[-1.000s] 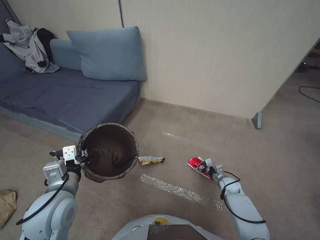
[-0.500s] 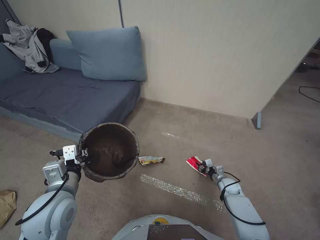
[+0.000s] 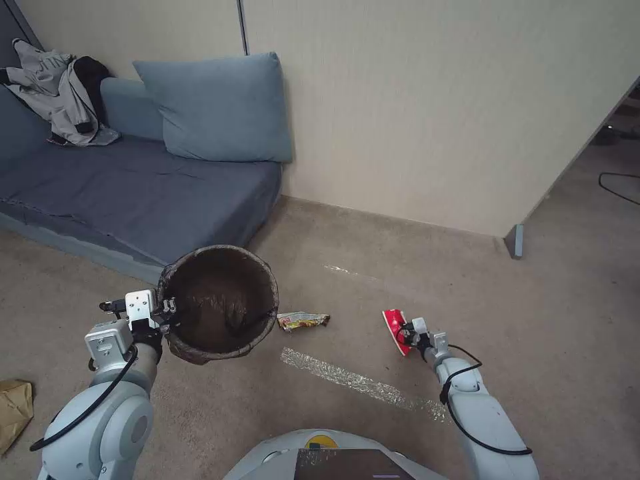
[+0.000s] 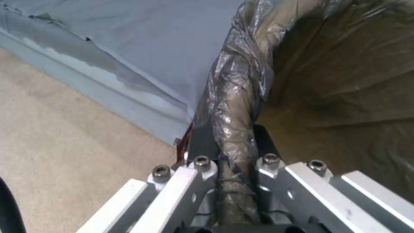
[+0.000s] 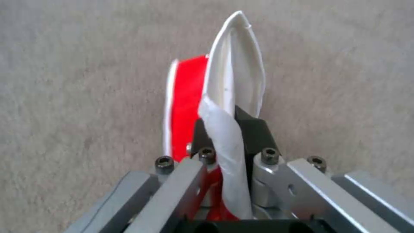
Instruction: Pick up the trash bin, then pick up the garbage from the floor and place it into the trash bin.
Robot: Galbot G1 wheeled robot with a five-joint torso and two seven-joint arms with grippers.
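Since a moment ago my right fingers (image 3: 406, 331) tipped the red-and-white packet (image 3: 396, 323) up on edge, squeezing it above the carpet. My left fingers (image 3: 168, 311) pinch the trash bin (image 3: 220, 303) rim, holding it up.

1 bin (image 3: 220, 303) (3 litter pieces (image 3: 303, 321)).

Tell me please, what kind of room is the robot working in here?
Probably a home living room: a blue sofa with a cushion and a jacket thrown on it stands against a plain wall, and beige carpet covers the floor.
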